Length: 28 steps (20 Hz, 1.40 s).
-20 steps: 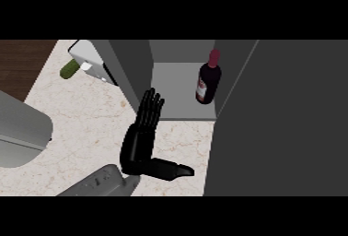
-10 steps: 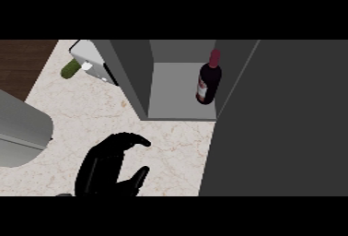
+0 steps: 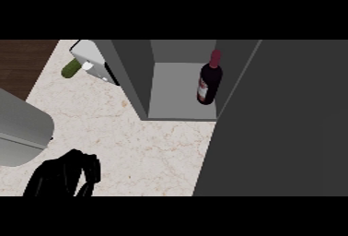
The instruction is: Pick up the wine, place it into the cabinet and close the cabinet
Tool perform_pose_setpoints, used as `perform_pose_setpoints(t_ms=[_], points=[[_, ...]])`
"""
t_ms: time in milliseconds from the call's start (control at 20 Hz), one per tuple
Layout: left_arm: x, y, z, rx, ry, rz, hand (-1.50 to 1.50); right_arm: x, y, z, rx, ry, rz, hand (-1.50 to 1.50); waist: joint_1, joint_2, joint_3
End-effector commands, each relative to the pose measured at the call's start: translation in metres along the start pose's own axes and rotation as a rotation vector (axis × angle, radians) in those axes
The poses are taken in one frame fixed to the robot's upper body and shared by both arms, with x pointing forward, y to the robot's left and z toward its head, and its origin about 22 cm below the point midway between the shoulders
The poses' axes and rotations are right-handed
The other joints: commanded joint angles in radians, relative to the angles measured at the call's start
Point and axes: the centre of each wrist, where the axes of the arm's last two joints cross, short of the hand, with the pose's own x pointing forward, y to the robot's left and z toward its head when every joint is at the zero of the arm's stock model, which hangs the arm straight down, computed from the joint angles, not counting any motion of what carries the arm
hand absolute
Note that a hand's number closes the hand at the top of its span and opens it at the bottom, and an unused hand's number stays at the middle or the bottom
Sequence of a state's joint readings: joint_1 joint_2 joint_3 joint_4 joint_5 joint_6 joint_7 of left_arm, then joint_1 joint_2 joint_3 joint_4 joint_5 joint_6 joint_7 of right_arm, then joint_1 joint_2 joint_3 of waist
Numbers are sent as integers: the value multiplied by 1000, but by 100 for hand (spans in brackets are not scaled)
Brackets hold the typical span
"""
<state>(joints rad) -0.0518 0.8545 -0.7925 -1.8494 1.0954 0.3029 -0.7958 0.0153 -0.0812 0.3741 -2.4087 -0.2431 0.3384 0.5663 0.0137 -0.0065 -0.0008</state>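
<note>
- Here the bench (image 3: 163, 147) is a pale marbled stone top, bare through its middle, with a strip of dark wood (image 3: 24, 64) showing beyond its far left edge.
- The cabinet (image 3: 132, 73) stands on the far part of the bench, grey-walled and open toward the viewer, its floor a light grey panel.
- The wine (image 3: 209, 79), a dark bottle with a red capsule, stands upright inside the cabinet, close against its right inner wall and toward the front of that floor.
- A broad dark grey panel (image 3: 279, 120), apparently the cabinet door, covers the whole right side of the bench from the far edge to the near edge.
- At the far left corner lies a green bottle-like thing (image 3: 71, 68) beside a white and grey object (image 3: 92, 60); what these are I cannot tell.
- A grey rounded appliance (image 3: 20, 126) sits at the left edge.
- One black hand (image 3: 65, 173) shows at the near left corner, fingers curled inward and holding nothing; I take it for the left hand.
- The right hand is nowhere in view.
- Open room runs from the hand across bare bench to the cabinet's front edge.
</note>
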Motion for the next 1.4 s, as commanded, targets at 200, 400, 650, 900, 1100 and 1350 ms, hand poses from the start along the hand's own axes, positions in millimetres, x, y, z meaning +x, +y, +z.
perform_pose_setpoints(t_ms=[200, 400, 650, 900, 1100, 1350], points=[[40, 43, 28, 85, -53, -2, -150, 32, 52, -5, 158, -41, -58, 150, 4, -4, -2], [50, 61, 31, 106, -60, -5, -150, 25, 83, -30, 228, 19, -35, 150, 10, -7, -4], [67, 79, 50, 156, -53, -18, -150, 21, 108, -40, 228, 29, -42, 150, 31, -13, -3], [77, 99, 58, 140, -55, -24, -150, 17, 112, -64, 140, -38, 10, 150, 44, -10, -4], [83, 104, 59, 121, -57, -36, -150, 19, 104, -76, -1, -97, -34, 150, 57, -7, -5], [91, 124, 69, 124, -52, -33, -150, 29, 96, -99, -39, -130, -2, 150, 56, 2, -5]])
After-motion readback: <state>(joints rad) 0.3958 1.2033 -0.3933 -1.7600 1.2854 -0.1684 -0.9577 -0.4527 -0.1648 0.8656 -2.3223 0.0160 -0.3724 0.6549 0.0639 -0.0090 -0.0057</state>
